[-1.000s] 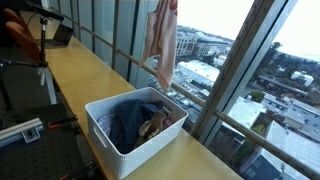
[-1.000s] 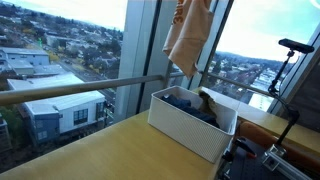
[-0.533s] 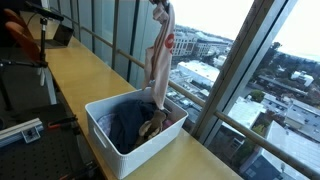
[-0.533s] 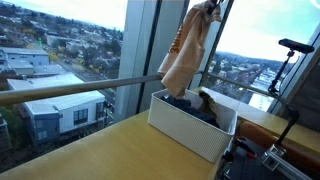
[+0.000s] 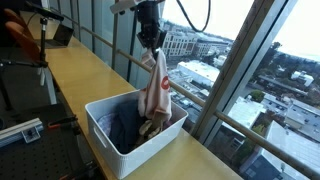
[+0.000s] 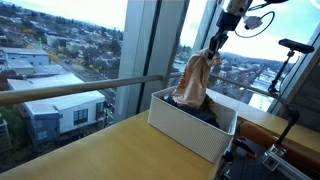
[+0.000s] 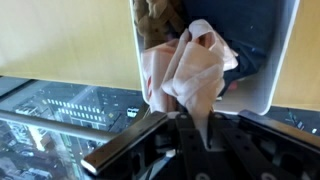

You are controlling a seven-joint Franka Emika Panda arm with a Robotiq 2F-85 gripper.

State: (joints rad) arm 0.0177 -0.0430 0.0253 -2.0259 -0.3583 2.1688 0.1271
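My gripper (image 5: 151,40) is shut on the top of a pale pink cloth (image 5: 155,92), which hangs down into a white plastic bin (image 5: 115,140). In an exterior view the gripper (image 6: 215,44) holds the cloth (image 6: 193,80) above the bin (image 6: 185,125), with the cloth's lower end resting on dark clothes (image 5: 125,122) inside. In the wrist view the cloth (image 7: 190,75) runs from between my fingers (image 7: 192,125) down over the bin (image 7: 255,95) and its dark blue and patterned garments.
The bin stands on a long wooden counter (image 5: 70,70) beside floor-to-ceiling windows with a metal rail (image 6: 70,90). A black tripod and an orange chair (image 5: 20,40) stand at the counter's far end. A perforated metal board (image 5: 20,130) lies beside the counter.
My gripper has come down with the cloth; it hung high above the bin before, and now its lower part lies in the bin.
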